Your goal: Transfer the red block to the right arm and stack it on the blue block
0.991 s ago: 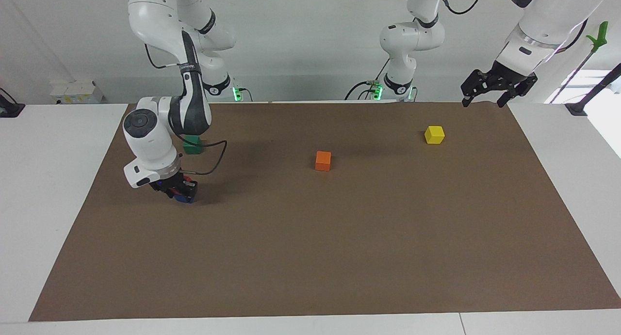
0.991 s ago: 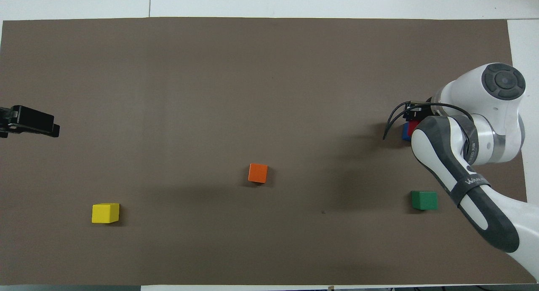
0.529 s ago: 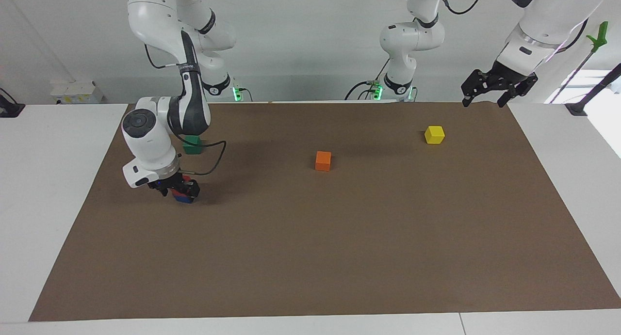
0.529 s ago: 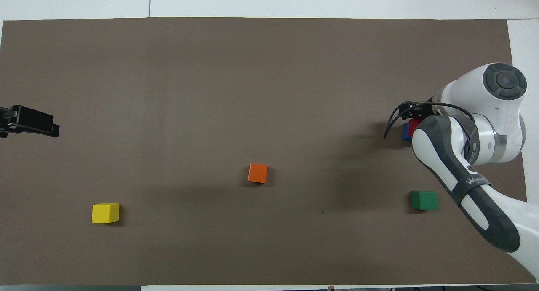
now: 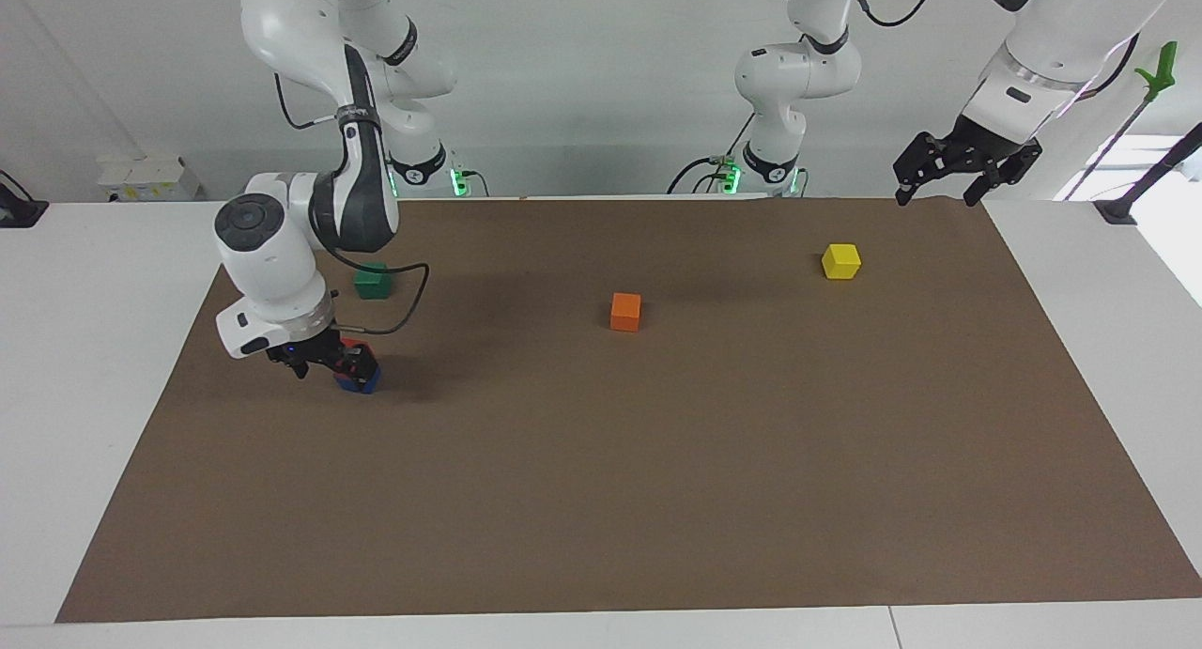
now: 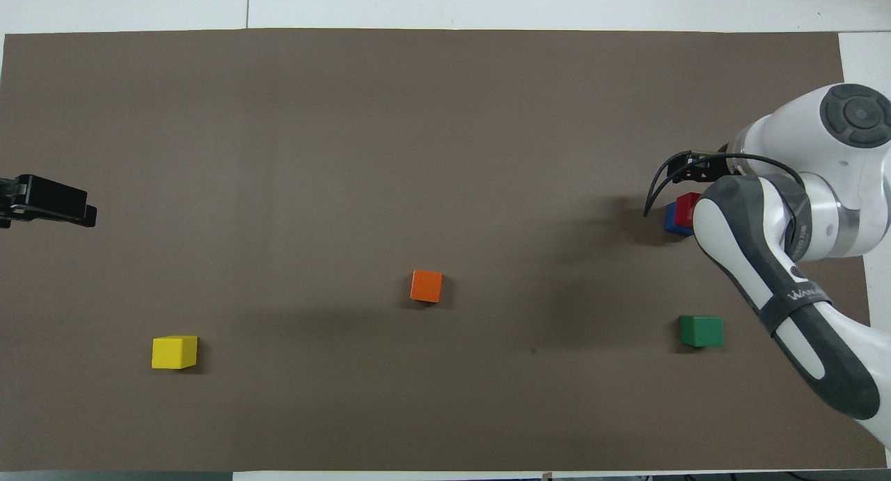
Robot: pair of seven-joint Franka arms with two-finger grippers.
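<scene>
Red on blue: your red block (image 5: 357, 355) sits stacked on the blue block (image 5: 360, 379) on the brown mat (image 5: 657, 461) that covers the surface, toward the right arm's end. In the overhead view the red block (image 6: 686, 208) covers most of the blue block (image 6: 672, 219), offset slightly toward the right arm's side.

Your right pincer (image 5: 315, 360) is low, just beside the stack and a little above it; the red block lies at the tip of one finger, on the side toward the table's middle. Fingers stand apart and grip nothing; whether a fingertip touches the red block you cannot tell.

Right arm (image 5: 272, 254) bends down over the mat's edge, cable looping beside it.

Your left pincer (image 5: 948, 175) waits raised over the middle of the mat's edge at the left arm's end, fingers spread wide, holding nothing.

Other cubes: green block (image 5: 373, 281) nearer to the robots than the stack; orange block (image 5: 625, 311) mid-mat; yellow block (image 5: 840, 260) toward the left arm's end.
</scene>
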